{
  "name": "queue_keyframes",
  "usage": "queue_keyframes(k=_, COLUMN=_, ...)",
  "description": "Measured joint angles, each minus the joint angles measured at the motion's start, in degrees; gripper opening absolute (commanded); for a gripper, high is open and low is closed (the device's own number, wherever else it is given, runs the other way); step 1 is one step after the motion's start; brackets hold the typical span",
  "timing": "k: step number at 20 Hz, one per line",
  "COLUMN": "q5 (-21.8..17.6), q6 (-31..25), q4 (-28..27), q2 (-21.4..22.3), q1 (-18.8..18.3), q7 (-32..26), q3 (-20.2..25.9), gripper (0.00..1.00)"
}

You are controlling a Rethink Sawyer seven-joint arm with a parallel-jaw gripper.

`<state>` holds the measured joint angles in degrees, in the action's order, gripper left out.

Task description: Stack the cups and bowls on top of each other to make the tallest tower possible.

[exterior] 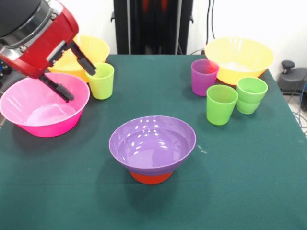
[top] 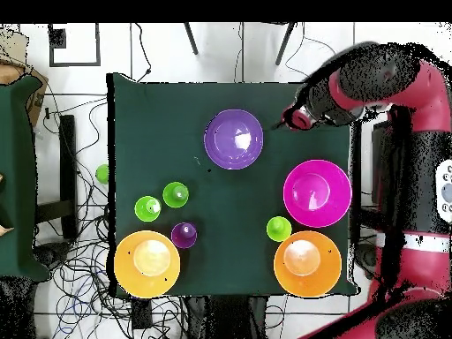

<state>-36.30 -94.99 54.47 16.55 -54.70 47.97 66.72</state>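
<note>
Nearest me, the purple bowl [exterior: 152,142] is sitting upright on the upturned small orange bowl [exterior: 150,178] on the green table [exterior: 249,177], and nothing is lying in it. Farther back, two green cups [exterior: 221,104] are standing beside the translucent purple cup [exterior: 204,76] before an orange-yellow bowl [exterior: 239,58]. At the other side the gripper [exterior: 76,81] is hanging with its fingers spread wide and empty high in front of the pink bowl [exterior: 44,111] and the yellow-green cup [exterior: 101,80].

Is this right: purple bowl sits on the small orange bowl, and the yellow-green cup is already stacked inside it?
Not quite. The purple bowl does sit on the small orange bowl, but it is empty. The front view shows the yellow-green cup standing on the table beside the pink bowl.
</note>
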Motion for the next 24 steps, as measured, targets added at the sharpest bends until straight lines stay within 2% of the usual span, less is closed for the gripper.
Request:
queue_keyframes(k=5, q5=0.6, q6=8.5, q4=6.0, q2=0.1, q1=-2.6, q7=0.0, q3=-1.2, gripper=1.00)
queue_keyframes(k=13, q5=0.8, q6=17.6, q4=12.8, q2=-0.1, q1=-1.2, q7=0.0, q3=-3.7, gripper=1.00)
queue_keyframes(k=20, q5=2.4, q6=20.2, q4=17.7, q2=1.7, q1=-0.3, q7=0.0, q3=-4.1, gripper=1.00)
queue_keyframes(k=24, q5=5.6, q6=17.8, q4=19.3, q2=6.1, q1=0.8, q7=0.0, q3=-4.7, gripper=1.00)
